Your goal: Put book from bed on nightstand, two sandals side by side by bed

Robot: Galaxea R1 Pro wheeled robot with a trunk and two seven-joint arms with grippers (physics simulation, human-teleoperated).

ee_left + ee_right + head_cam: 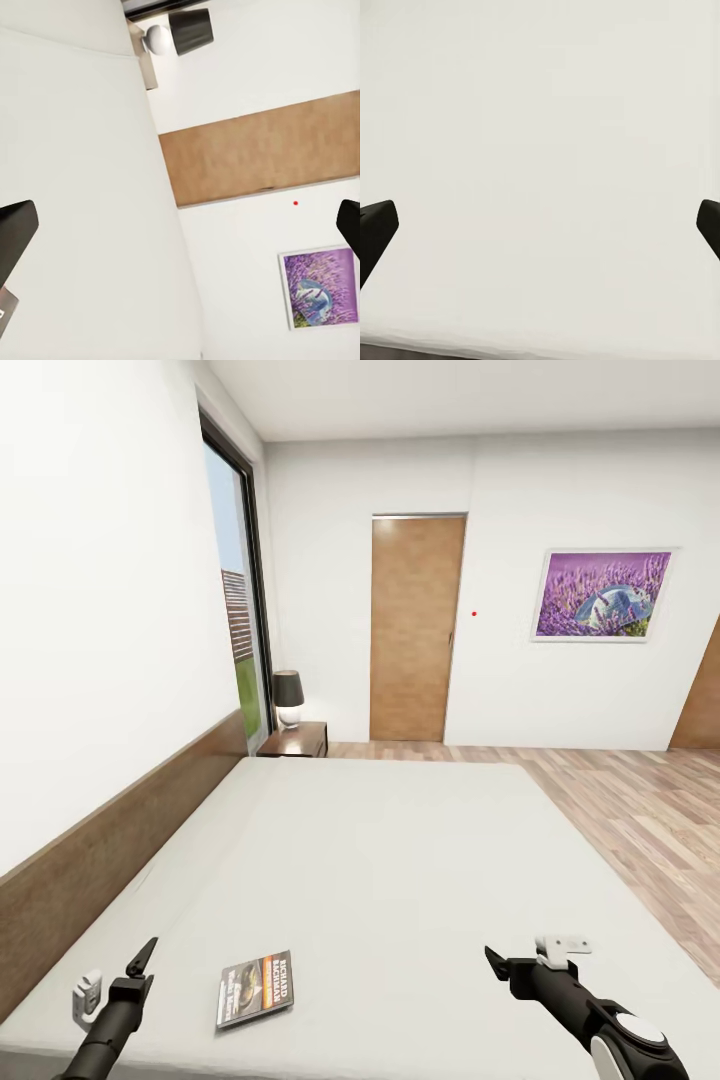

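The book (255, 988), a thin dark paperback with an orange band, lies flat on the bed (400, 860) near its front edge. My left gripper (140, 964) hovers just left of the book, open and empty. In the left wrist view its fingers (16, 231) stand far apart. To the right of the book, over bare mattress (540, 150), my right gripper (497, 965) is open with nothing in it. A dark wood nightstand (295, 740) stands at the bed's far left corner, beside the headboard (110, 850). The sandals are out of view.
A black-shaded lamp (288, 698) stands on the nightstand beside a tall window (235, 610). A wooden door (417, 628) and a purple painting (603, 595) are on the far wall. Wood floor (640, 810) runs along the bed's right side.
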